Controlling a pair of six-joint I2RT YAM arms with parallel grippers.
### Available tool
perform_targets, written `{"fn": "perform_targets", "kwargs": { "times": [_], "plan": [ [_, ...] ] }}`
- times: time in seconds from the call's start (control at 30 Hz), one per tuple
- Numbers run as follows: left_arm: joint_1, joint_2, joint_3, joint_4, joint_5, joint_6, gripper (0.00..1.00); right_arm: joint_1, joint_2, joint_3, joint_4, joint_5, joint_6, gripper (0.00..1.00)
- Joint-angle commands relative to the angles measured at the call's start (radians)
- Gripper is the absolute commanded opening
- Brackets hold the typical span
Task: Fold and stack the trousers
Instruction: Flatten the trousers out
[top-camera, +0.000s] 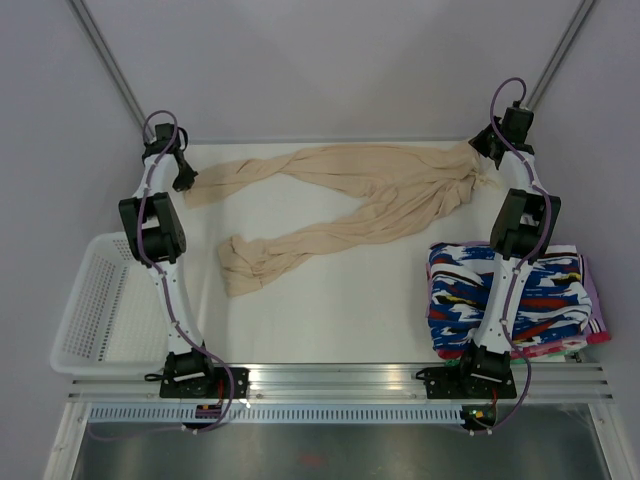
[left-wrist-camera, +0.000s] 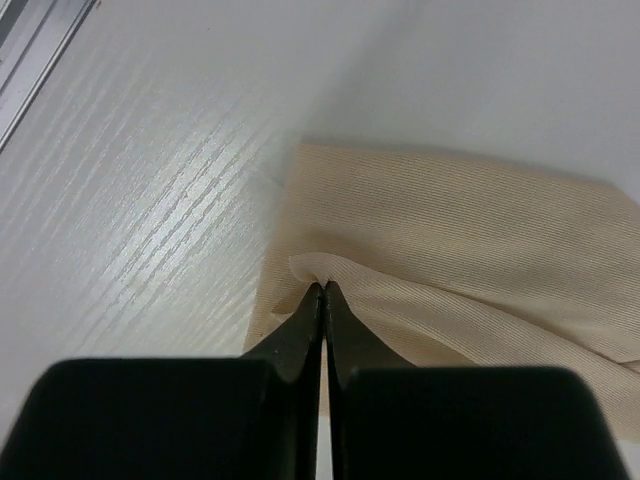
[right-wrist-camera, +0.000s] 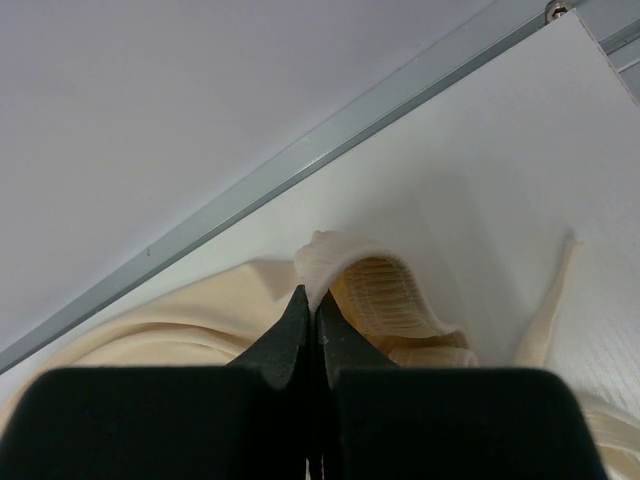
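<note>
Nearest the arm bases, a white basket (top-camera: 100, 310) sits off the table's (top-camera: 340, 330) left edge and a pile of patterned clothes (top-camera: 560, 290) lies at the near right; that pile is probably where the folded piece is meant to go. Beyond them the trousers (top-camera: 380, 200) are spread loosely, bunched and wrinkled, across the far half of the table, well apart from the basket and just short of the pile. Their long axis runs left to right, roughly along the far edge, with the waist at the far right and the legs pointing left. One leg reaches to the far left; the other splays toward the near left and ends in a crumpled cuff. At the far left the left gripper (top-camera: 184, 180) has its fingers pressed together on the hem of the far leg; its wrist view shows a small pucker of cloth caught at the tips (left-wrist-camera: 322, 290). At the far right the right gripper (top-camera: 482, 162) is likewise clamped on the waist, with the ribbed band (right-wrist-camera: 385, 295) bunched up beside its tips (right-wrist-camera: 310, 300), close to the metal rail (right-wrist-camera: 300, 160). Holding opposite ends like this looks meant to pull the garment taut and straight before a fold; the stray near leg probably needs bringing alongside first.
</note>
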Motion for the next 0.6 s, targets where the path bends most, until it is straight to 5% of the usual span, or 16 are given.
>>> {"fn": "perform_targets", "kwargs": {
  "times": [0.0, 0.33, 0.57],
  "plan": [
    [0.011, -0.109, 0.055, 0.057, -0.008, 0.001, 0.02, 0.001, -0.061, 0.025, 0.013, 0.002, 0.0, 0.0],
    [0.025, -0.398, 0.04, 0.234, -0.058, 0.099, 0.02, -0.001, -0.2, 0.051, 0.051, -0.028, -0.028, 0.0],
    [0.028, -0.592, -0.012, 0.21, -0.129, 0.128, 0.02, -0.002, -0.419, -0.105, 0.091, -0.006, -0.092, 0.0]
  ]
}}
